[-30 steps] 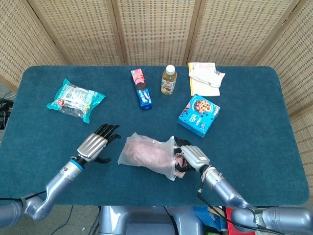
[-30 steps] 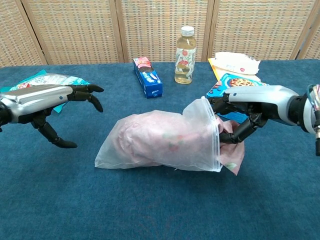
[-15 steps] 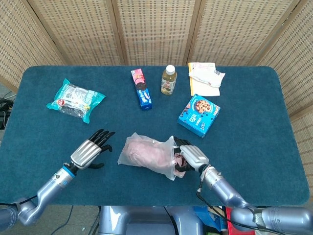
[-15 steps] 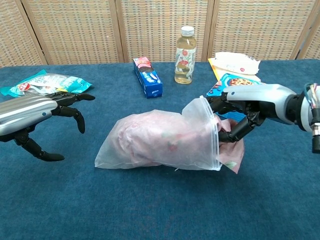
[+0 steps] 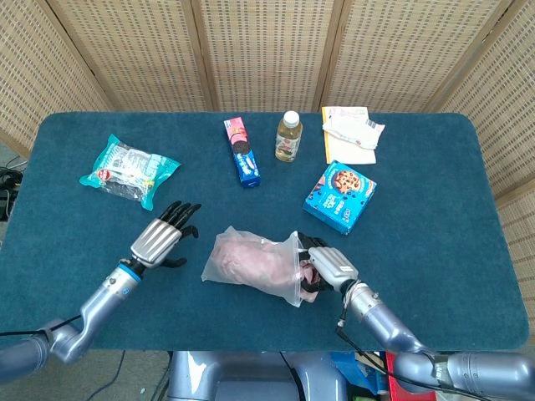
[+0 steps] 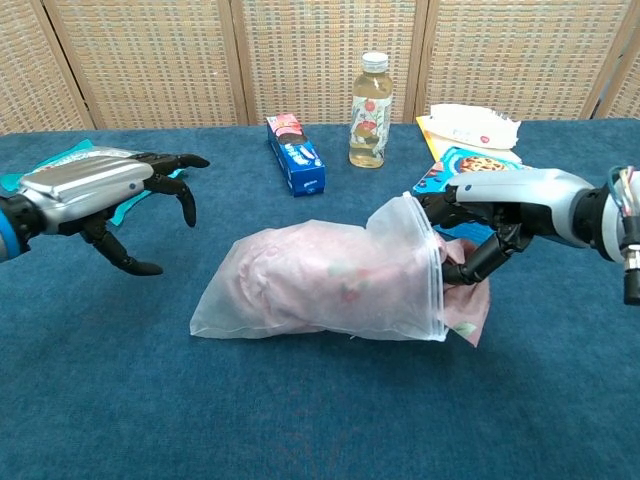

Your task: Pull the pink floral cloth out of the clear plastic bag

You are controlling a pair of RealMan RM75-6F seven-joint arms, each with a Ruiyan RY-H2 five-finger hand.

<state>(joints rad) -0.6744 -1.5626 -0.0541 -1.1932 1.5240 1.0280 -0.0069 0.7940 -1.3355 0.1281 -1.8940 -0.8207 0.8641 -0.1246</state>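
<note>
The clear plastic bag (image 5: 251,266) (image 6: 320,285) lies on its side in the near middle of the table, mouth to the right. The pink floral cloth (image 6: 466,302) fills it, and a fold sticks out of the mouth. My right hand (image 5: 326,267) (image 6: 492,215) is at the bag's mouth and pinches the protruding cloth between thumb and fingers. My left hand (image 5: 160,238) (image 6: 105,195) hovers left of the bag's closed end, apart from it, fingers spread and curved with nothing in them.
A blue cookie box (image 5: 338,196), a juice bottle (image 5: 288,137), a biscuit packet (image 5: 241,151) and a white and yellow pack (image 5: 349,132) stand behind the bag. A teal snack bag (image 5: 128,170) lies at far left. The table (image 5: 435,242) is covered in blue cloth.
My left hand drew back away from the bag, then came forward and up again. The right hand and the bag have hardly shifted.
</note>
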